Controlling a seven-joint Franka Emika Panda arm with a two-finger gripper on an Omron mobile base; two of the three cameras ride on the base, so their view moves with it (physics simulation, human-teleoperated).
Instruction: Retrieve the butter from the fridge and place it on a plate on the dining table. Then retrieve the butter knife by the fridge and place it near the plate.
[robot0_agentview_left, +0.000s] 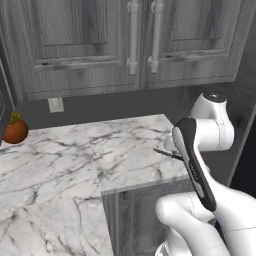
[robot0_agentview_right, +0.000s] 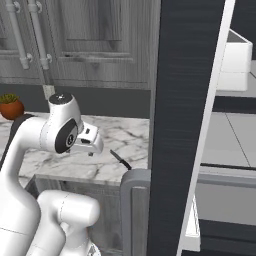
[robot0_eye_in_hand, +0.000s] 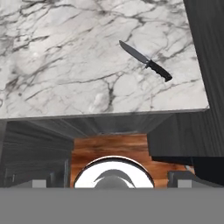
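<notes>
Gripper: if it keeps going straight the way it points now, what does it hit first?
Probably the counter edge or the floor just before it; depth is unclear. The gripper points down there, open; the knife lies off to one side.

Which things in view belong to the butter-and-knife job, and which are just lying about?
Job:
knife, on the counter beside the fridge
fridge, door open
gripper, open, above the counter

Lying about:
potted plant
upper cabinets
wall outlet
</notes>
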